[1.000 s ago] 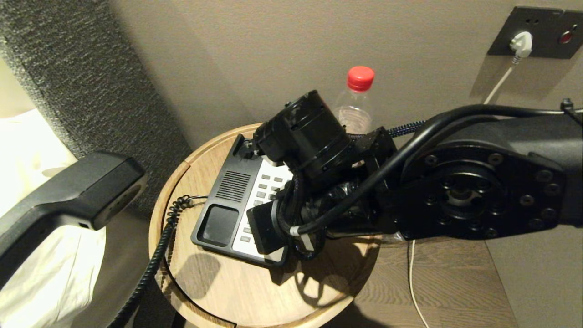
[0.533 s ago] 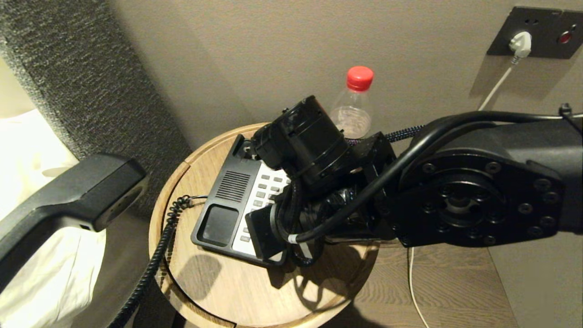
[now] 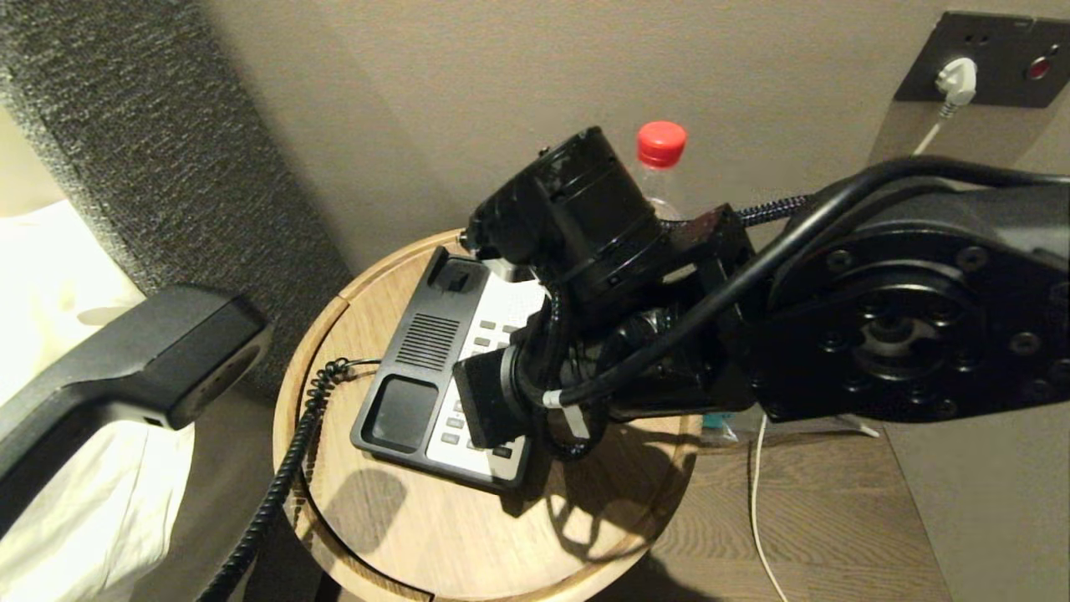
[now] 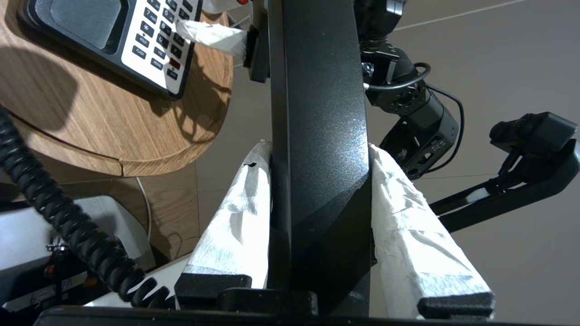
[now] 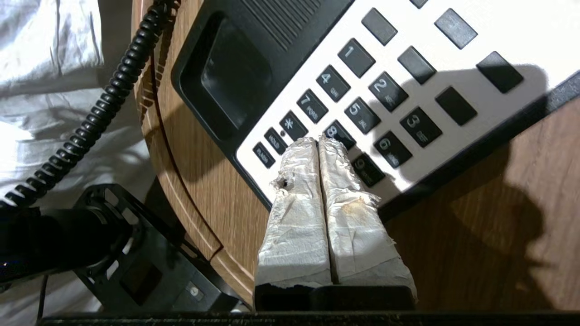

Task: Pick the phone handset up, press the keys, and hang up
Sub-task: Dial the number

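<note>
Round wooden bedside table (image 3: 401, 535) against a beige wall, beside a bed. Item one: phone handset (image 4: 317, 136), lifted off the base and held out over the bedding at my left, clamped between my left gripper's (image 4: 319, 167) white-wrapped fingers (image 4: 408, 217); its coiled cord (image 3: 284, 477) trails down past the table edge. Item two: keys (image 5: 362, 113), on the phone base (image 3: 418, 368) on the table. My right gripper (image 5: 319, 142), fingers pressed together and empty, tips at the 8 key. Behind: clear bottle, red cap (image 3: 661, 142); wall socket (image 3: 995, 58) with white plug.
</note>
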Available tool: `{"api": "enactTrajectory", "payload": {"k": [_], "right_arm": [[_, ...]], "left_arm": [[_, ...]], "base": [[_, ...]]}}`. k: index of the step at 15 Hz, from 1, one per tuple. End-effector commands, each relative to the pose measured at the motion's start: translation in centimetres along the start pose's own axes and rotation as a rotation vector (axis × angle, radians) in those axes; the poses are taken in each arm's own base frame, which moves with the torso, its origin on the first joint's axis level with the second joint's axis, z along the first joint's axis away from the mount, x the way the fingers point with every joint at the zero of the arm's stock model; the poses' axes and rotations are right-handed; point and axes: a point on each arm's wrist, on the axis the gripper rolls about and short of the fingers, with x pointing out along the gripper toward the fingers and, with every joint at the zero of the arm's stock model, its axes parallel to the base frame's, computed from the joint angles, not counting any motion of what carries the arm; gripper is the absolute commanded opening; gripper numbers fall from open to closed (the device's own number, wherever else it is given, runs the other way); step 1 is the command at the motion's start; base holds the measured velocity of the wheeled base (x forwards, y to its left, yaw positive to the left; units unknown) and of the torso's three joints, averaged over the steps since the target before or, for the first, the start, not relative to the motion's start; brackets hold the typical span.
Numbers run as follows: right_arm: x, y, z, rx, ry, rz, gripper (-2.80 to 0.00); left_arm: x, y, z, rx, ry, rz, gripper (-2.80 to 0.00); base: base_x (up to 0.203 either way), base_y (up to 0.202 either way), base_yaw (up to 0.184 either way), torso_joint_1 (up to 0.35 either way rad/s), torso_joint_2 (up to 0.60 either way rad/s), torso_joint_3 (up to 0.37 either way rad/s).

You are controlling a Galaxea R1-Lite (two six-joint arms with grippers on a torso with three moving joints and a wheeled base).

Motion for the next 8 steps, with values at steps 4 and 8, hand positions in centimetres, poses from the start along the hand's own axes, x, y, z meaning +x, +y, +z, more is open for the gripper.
{"api": "enactTrajectory", "payload": {"k": [4, 8], "right_arm": [[-1.09, -0.26, -0.32, 0.001, 0.028, -0.003, -2.80], [-1.51, -0.42, -0.57, -0.003, 0.053, -0.012, -2.80]], "left_arm": [[-0.03, 0.04, -0.05, -0.006, 0.004, -0.002, -2.80], [-0.02, 0.14, -0.11, -0.007, 0.004, -0.001, -2.80]], "base": [[0.000, 0.000, 0.000, 0.000, 0.00, 0.000], [0.000, 0.000, 0.000, 0.000, 0.00, 0.000]]}}
